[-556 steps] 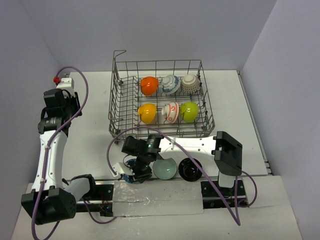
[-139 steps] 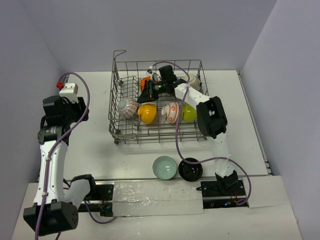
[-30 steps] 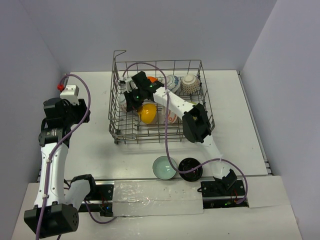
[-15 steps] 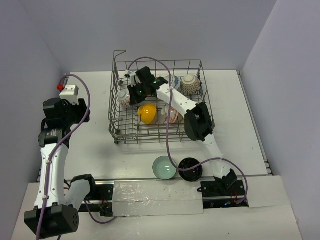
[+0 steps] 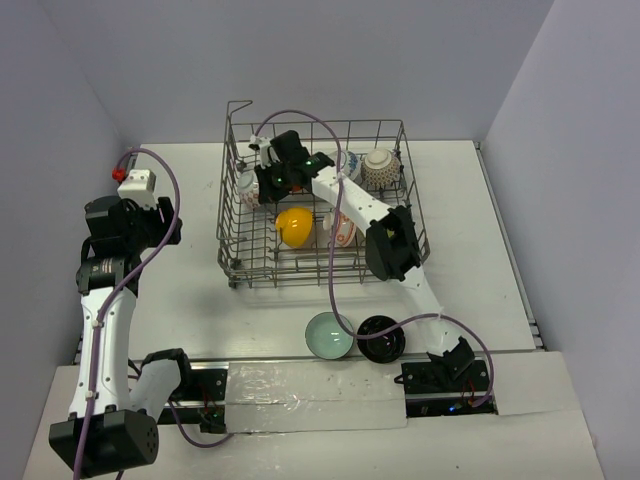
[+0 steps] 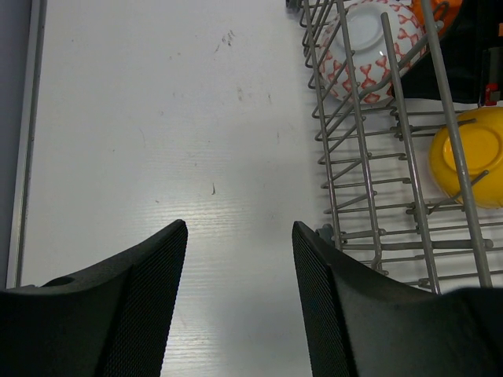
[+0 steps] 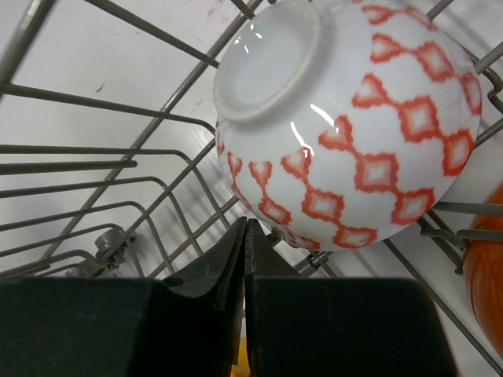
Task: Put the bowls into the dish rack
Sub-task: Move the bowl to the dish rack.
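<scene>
Compared with a second earlier, the right gripper (image 7: pixel 245 228) and the red-and-white bowl (image 7: pixel 354 133) beside it are found slightly higher in the overhead view, nearer the upper left corner of the dish rack (image 5: pixel 375 124). The fingers of that gripper are pressed together with nothing seen between them; their tips lie at the bowl's lower edge, though actual contact cannot be told. The bowl is tilted among the wires with its foot turned toward the wrist camera, and an orange bowl (image 7: pixel 486 267) is glimpsed at the right edge of that view.

Further bowls are held in the rack: a yellow bowl (image 5: pixel 294 226) near the centre, a blue-patterned bowl (image 5: pixel 347 165) and a white-patterned bowl (image 5: pixel 380 166) along the upper row. A second red-patterned bowl (image 5: pixel 344 230) is partly hidden by the arm.

Two bowls are left on the table (image 5: pixel 180 290) below the rack, side by side: a pale teal bowl (image 5: pixel 329 335) and a black bowl (image 5: pixel 381 339).

The left gripper (image 6: pixel 240 228) is spread wide and empty over bare table, left of the rack.
</scene>
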`<state>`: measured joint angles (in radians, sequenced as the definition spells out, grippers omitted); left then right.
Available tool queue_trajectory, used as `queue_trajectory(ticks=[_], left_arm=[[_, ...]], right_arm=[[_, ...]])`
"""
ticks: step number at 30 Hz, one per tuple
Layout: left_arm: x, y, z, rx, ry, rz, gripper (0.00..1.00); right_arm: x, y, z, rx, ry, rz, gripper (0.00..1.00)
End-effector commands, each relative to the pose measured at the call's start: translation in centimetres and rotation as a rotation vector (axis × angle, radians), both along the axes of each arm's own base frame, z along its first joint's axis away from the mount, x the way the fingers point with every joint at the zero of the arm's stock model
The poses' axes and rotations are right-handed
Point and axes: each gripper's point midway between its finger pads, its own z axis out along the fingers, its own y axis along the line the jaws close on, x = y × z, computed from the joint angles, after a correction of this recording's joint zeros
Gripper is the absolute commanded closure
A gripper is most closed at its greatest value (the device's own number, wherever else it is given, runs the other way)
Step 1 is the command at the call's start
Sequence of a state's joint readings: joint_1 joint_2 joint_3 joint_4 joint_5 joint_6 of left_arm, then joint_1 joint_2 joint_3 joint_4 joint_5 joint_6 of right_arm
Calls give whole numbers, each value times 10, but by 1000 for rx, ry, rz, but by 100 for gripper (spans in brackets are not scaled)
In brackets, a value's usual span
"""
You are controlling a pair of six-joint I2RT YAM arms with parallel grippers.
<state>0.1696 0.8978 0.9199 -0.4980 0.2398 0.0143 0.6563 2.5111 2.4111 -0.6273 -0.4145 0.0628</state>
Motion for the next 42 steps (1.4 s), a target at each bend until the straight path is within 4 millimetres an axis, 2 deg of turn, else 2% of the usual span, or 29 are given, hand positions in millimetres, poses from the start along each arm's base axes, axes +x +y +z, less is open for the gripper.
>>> queue_trajectory(ticks=[1,9,16,25,32,42], left_arm=[[2,-1,11,-4,-45,-6,36],[3,2,10,-3,-42,2,29],[3,2,9,-3,-42,5,23],[2,4,9,1,-43,11,18],[1,5,8,-1,-43,17,16],[0,7,7,-5,-42,19,14]], right_arm=[[17,1,11,24,-55,-28,92],[29,-5,8,21,-65,-54,92],[35,-4,11,27,-79,-69,85],[40,-7,8,7,-109,-68,81],[45,-9,4,-6,-121,-82,80],[56,-13,12,-13,-160,-124,78]])
